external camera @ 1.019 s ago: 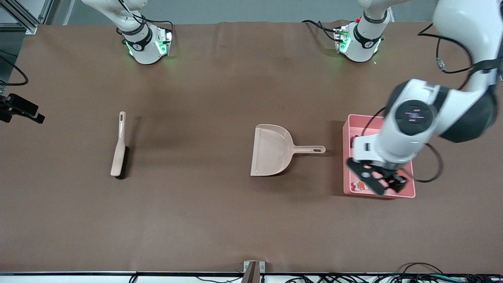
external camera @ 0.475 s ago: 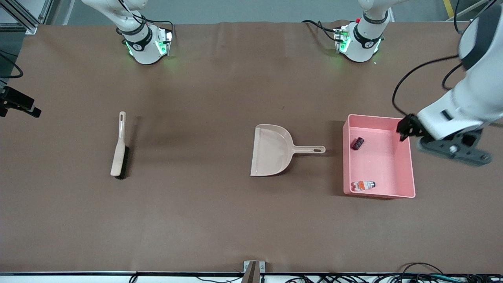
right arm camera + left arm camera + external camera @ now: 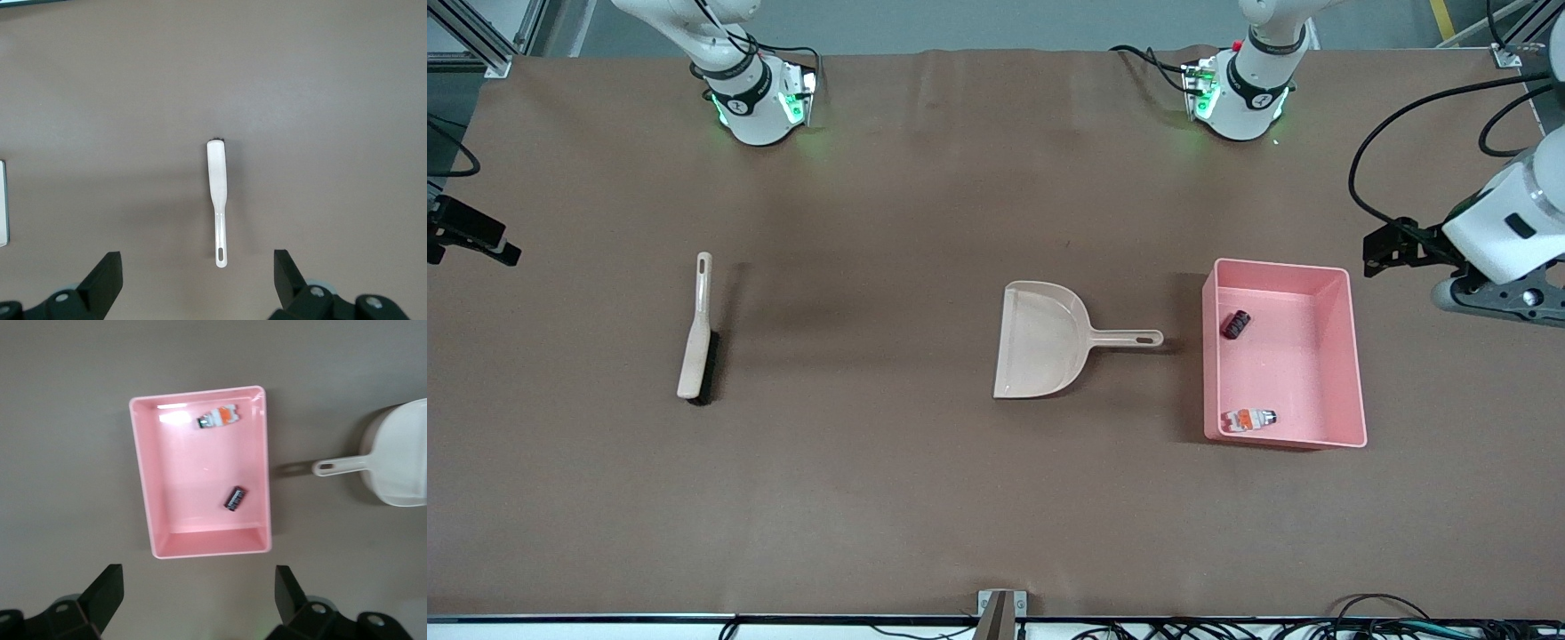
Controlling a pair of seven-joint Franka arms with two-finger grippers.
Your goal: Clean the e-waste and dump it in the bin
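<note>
Two e-waste parts, the white piece (image 3: 1248, 418) and the dark block (image 3: 1234, 324), lie in the pink bin (image 3: 1353, 356). Our left gripper (image 3: 198, 600) hangs spread wide and empty beside the bin; our right gripper (image 3: 198, 283), also spread, waits over the brush (image 3: 217, 193). We see the dustpan (image 3: 1040, 340) beside the bin.

From my front view the left gripper (image 3: 1494, 293) runs off the picture's edge past the bin (image 3: 1352, 356), so I only catch part of its dark body there. The right gripper (image 3: 199, 283) barely shows in that view, just a dark piece at the edge that I think belongs to it, and its own wrist view cuts the fingers (image 3: 107, 277) off low down. The dustpan (image 3: 403, 463) is clipped by the left wrist view's edge, and the markings on the white part (image 3: 1249, 418) and the dark block (image 3: 1235, 324) are too small for me to read.
</note>
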